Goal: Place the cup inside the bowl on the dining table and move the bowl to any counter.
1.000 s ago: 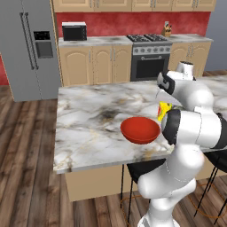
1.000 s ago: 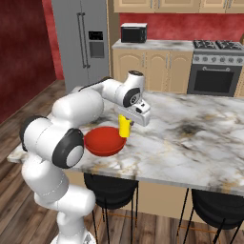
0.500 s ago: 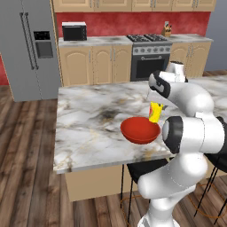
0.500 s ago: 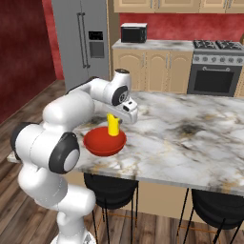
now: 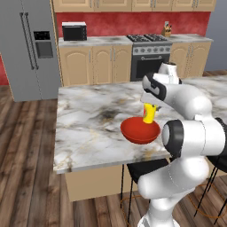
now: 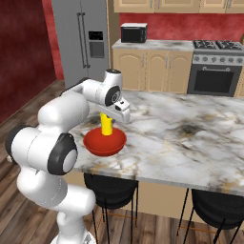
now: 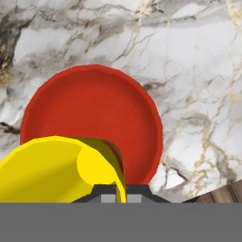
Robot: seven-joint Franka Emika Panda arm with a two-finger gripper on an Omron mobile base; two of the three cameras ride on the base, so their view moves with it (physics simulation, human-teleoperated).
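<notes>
Gripper [image 5: 149,107] is closed tight on the yellow cup [image 5: 149,114], which it holds over the red bowl [image 5: 140,131] on the dining table [image 5: 88,124]. Compared with one second ago, the cup has moved from beside the bowl's edge to above its inside. From the hand view the cup [image 7: 56,168] is very near the camera and covers part of the bowl [image 7: 94,108]; whether it touches the bowl I cannot tell. From the right base view the cup [image 6: 106,125] stands upright.
</notes>
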